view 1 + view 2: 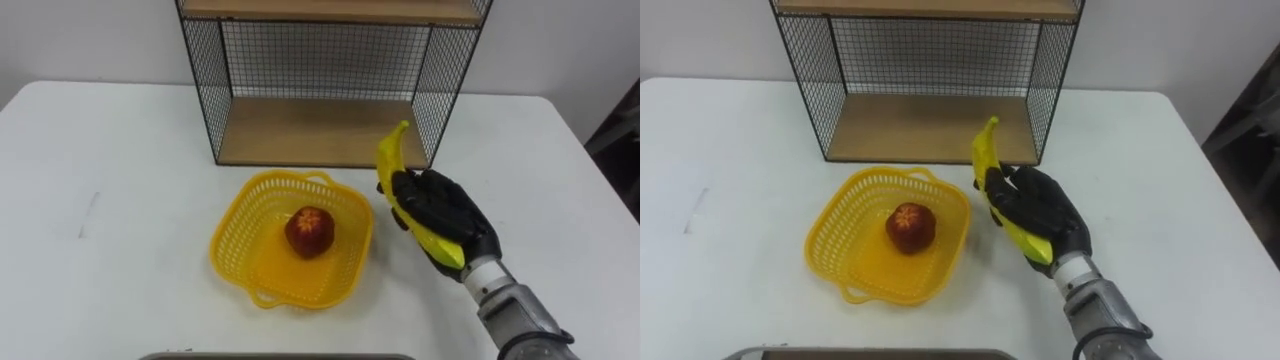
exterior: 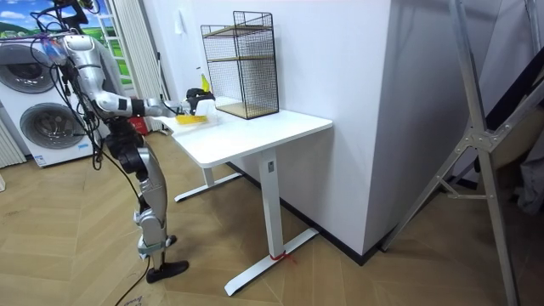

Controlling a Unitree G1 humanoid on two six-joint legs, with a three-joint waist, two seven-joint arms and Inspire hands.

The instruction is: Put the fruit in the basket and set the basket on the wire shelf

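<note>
While in R hand (image 1: 447, 207) — banana (image 1: 388, 163)

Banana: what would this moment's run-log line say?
right robot hand: shut on banana, beside basket | red fruit: in basket | basket: on table, before wire shelf

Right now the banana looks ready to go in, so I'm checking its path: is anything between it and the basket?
Nothing visible does. The right hand holds the banana just right of the yellow basket, with no object between them. A red fruit lies in the basket's middle, with free room around it.
</note>
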